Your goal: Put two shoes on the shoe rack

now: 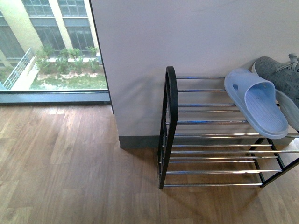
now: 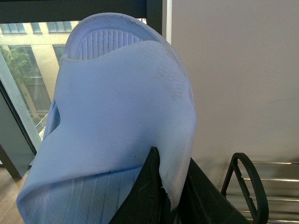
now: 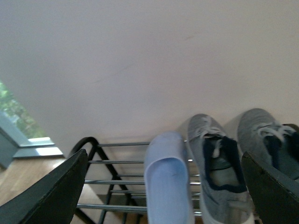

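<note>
My left gripper (image 2: 170, 201) is shut on the edge of a pale blue slide (image 2: 117, 121), which fills the left wrist view; the shoe rack's black side frame (image 2: 250, 184) shows beyond it. In the front view the shoe rack (image 1: 170, 116), with chrome rods, stands against the wall. A second pale blue slide (image 1: 261, 102) lies on its top tier beside a grey sneaker (image 1: 280, 77). My right gripper (image 3: 161, 196) is open, in front of the rack (image 3: 117, 162), facing that slide (image 3: 168, 182) and two grey sneakers (image 3: 217, 177) (image 3: 271, 135). Neither arm shows in the front view.
A pale wall (image 1: 187, 37) with a dark skirting stands behind the rack. A floor-to-ceiling window (image 1: 51, 46) is at the far left. Wood floor (image 1: 70, 172) spreads in front of and to the left of the rack.
</note>
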Action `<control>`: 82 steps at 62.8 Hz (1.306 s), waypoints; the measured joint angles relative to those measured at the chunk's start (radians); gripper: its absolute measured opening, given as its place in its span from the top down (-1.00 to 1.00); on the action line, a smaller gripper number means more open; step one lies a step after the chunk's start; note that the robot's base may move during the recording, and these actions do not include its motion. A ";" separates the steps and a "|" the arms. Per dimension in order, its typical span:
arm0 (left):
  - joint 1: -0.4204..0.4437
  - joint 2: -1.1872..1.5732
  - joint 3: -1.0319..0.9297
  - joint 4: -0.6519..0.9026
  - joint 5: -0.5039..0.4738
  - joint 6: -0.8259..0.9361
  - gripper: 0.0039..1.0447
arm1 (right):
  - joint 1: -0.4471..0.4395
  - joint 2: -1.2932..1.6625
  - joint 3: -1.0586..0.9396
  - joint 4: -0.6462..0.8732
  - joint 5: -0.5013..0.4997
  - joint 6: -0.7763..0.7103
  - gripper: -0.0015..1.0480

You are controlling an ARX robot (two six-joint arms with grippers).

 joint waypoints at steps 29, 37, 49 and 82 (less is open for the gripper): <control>-0.002 0.000 0.000 0.000 0.003 0.000 0.92 | 0.151 -0.137 -0.203 0.123 0.198 -0.110 -0.01; -0.001 0.000 0.000 0.000 -0.001 0.000 0.92 | 0.229 -0.263 -0.256 0.056 0.273 -0.121 0.36; -0.001 0.000 0.000 0.000 0.002 0.000 0.92 | 0.330 -0.443 -0.312 -0.069 0.375 -0.126 0.94; -0.001 0.000 0.000 0.000 0.001 0.000 0.92 | 0.552 -0.914 -0.348 -0.472 0.609 -0.130 0.97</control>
